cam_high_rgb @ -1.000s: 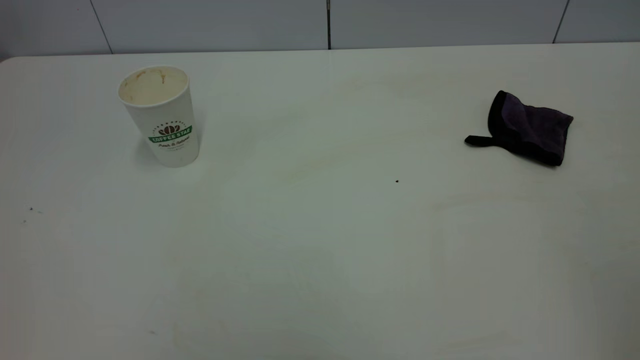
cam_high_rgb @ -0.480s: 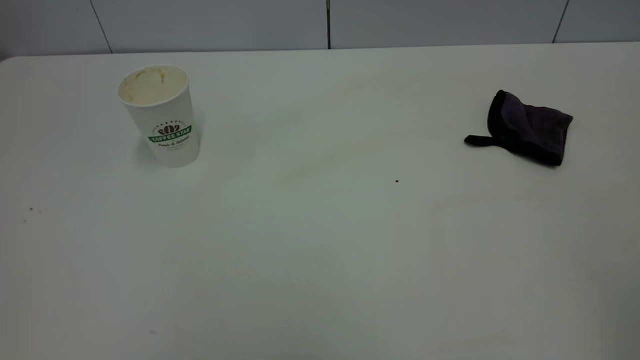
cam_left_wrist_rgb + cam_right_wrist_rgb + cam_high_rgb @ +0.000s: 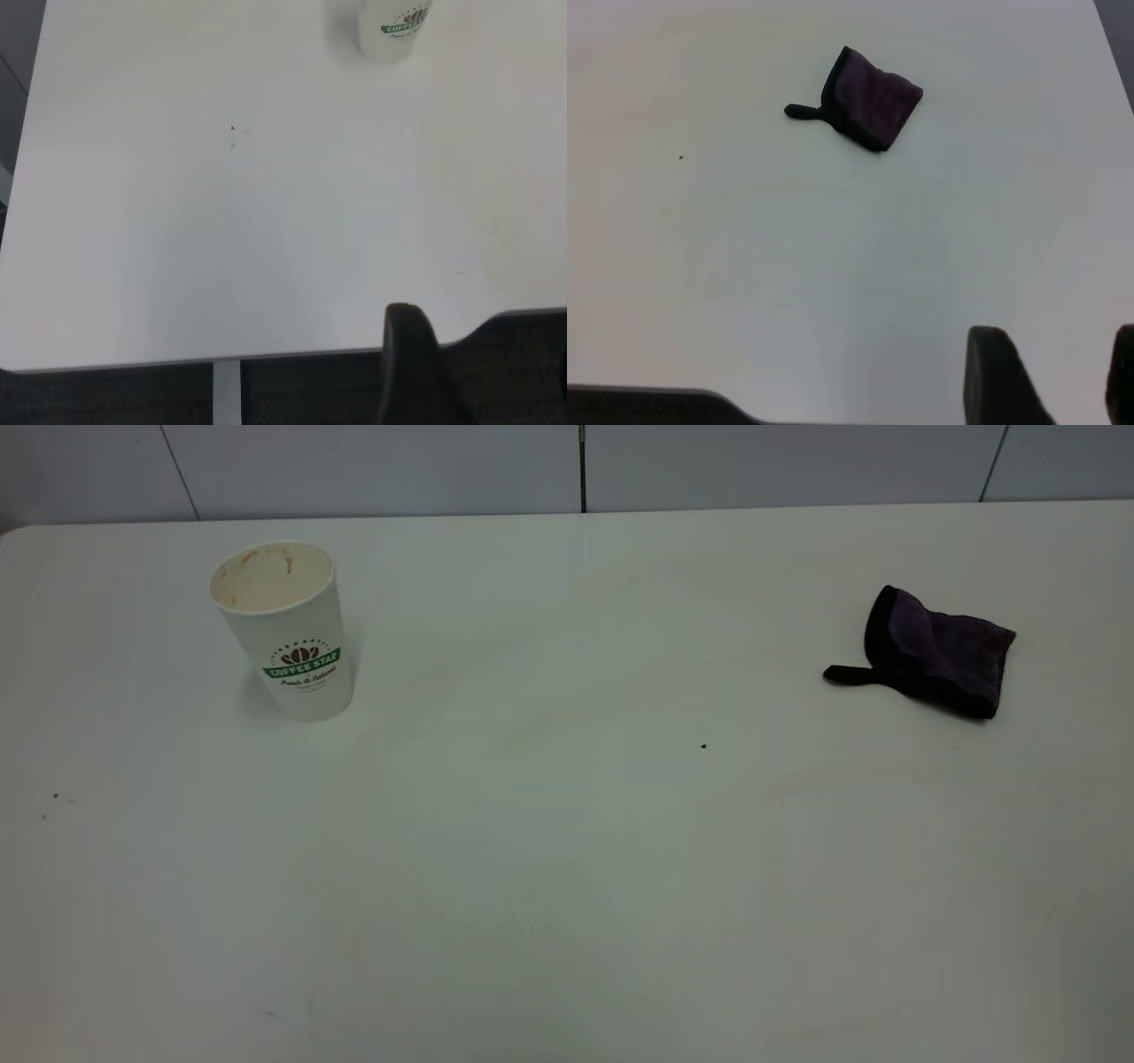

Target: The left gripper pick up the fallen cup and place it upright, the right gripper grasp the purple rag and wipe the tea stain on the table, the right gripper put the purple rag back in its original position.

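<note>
Overhead, the white table carries the cup upright at far left and the purple rag folded at far right — well apart. Faint tan smudges mark the middle; grey wall panels stand behind. Right end effector hangs spread over the near edge; left end effector — state unclear.

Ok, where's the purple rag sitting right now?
In the exterior view the purple rag lies on the table's far right side, well apart from the upright cup at far left.
</note>
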You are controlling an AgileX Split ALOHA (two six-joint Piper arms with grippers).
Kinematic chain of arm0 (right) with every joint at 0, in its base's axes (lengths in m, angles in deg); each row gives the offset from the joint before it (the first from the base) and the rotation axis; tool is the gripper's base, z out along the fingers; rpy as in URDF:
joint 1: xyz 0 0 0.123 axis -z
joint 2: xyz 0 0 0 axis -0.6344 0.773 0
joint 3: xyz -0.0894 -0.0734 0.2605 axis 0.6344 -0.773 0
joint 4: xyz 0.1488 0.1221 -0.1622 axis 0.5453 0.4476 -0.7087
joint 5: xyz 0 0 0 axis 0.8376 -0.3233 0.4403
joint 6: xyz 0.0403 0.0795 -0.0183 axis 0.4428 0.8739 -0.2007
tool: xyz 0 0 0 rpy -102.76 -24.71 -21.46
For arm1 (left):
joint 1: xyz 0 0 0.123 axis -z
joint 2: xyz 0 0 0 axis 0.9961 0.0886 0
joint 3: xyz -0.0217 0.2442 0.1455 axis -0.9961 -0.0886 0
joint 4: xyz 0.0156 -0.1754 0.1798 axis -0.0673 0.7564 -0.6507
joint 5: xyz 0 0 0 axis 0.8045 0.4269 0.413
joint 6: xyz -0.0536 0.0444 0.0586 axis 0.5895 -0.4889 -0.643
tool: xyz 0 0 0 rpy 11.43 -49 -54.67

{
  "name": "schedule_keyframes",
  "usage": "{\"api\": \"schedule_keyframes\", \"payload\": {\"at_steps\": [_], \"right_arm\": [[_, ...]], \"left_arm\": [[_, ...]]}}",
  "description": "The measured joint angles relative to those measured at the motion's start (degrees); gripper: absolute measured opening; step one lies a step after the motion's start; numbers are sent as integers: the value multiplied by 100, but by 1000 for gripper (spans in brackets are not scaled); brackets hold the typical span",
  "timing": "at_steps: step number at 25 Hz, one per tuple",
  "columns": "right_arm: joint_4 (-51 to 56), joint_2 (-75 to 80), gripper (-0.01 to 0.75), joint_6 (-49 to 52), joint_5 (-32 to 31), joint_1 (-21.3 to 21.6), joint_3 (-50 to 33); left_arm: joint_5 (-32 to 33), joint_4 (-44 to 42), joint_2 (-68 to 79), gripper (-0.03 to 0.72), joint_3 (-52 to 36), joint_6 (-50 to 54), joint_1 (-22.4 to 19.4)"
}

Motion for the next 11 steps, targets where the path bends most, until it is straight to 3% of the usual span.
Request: {"api": "schedule_keyframes", "payload": {"at_steps": [11], "right_arm": [[-5,0,311,-8,0,0,0]], "left_arm": [[0,0,0,433,0,-5,0]]}}
